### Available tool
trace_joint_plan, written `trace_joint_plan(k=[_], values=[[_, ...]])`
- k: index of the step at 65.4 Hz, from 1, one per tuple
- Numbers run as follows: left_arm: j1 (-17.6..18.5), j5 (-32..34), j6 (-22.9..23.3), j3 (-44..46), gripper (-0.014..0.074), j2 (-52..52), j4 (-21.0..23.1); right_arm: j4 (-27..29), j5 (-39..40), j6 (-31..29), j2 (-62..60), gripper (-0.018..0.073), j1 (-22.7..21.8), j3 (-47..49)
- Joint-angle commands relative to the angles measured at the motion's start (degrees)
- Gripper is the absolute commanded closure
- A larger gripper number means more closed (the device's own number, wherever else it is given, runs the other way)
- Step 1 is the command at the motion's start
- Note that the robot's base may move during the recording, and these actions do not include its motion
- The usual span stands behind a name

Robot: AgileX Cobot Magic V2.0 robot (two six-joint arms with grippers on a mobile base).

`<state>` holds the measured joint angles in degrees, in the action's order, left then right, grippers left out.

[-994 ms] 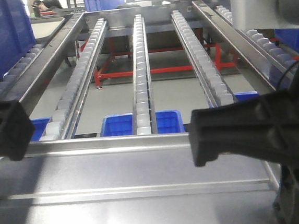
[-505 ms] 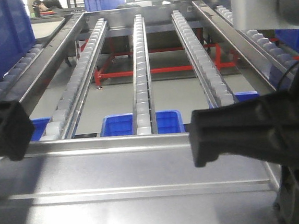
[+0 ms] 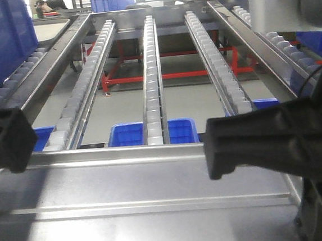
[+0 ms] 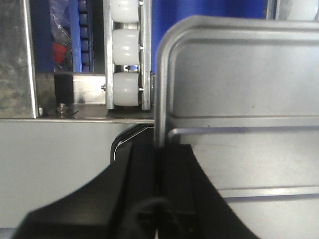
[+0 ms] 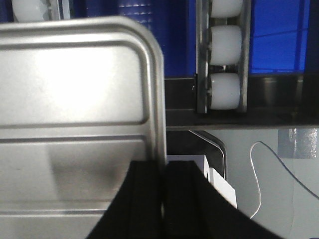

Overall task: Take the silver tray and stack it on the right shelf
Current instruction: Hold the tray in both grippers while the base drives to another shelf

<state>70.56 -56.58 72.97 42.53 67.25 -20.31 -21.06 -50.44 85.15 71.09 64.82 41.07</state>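
Both tools gripped the same item. The left tool (image 4: 159, 152) had its two black fingers (image 4: 144, 169) closed together on the left rim of the silver tray (image 4: 239, 74), the rim standing upright between them. The right tool (image 5: 163, 172) was clamped the same way on the tray's right rim.

Tray position: it spanned the gap between the two tools and ran forward from them, floor up and roughly level. One raised rib crossed the floor just ahead of each tool. The far rounded corners lay beyond the fingertips, past the nearest white rollers (image 4: 124, 89) of the right shelf (image 3: 151, 70). It could not be told whether the tray touched the rollers.

From the front camera, the tray's far rim crossed the near ends of the roller lanes, which ran straight away from the tools. Blue bins (image 3: 129, 134) showed below, between the lanes ahead of the rim. A red frame (image 3: 174, 74) stood further off, under the shelf. A blue crate (image 3: 1, 38) sat on the neighbouring lane, ahead and left of the left tool.
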Motion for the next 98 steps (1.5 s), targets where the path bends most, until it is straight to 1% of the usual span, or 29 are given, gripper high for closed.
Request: trace_joint_plan(k=[1,98], values=[[0.70,0.74,0.02,1.26,0.0697,-1.31,-0.61,-3.05,1.73,0.17,-1.66,0.0487,-0.04,1.60],[0.70,0.74,0.02,1.26,0.0697,-1.31,-0.61,-3.05,1.43,0.17,-1.66,0.0487,-0.04,1.60]])
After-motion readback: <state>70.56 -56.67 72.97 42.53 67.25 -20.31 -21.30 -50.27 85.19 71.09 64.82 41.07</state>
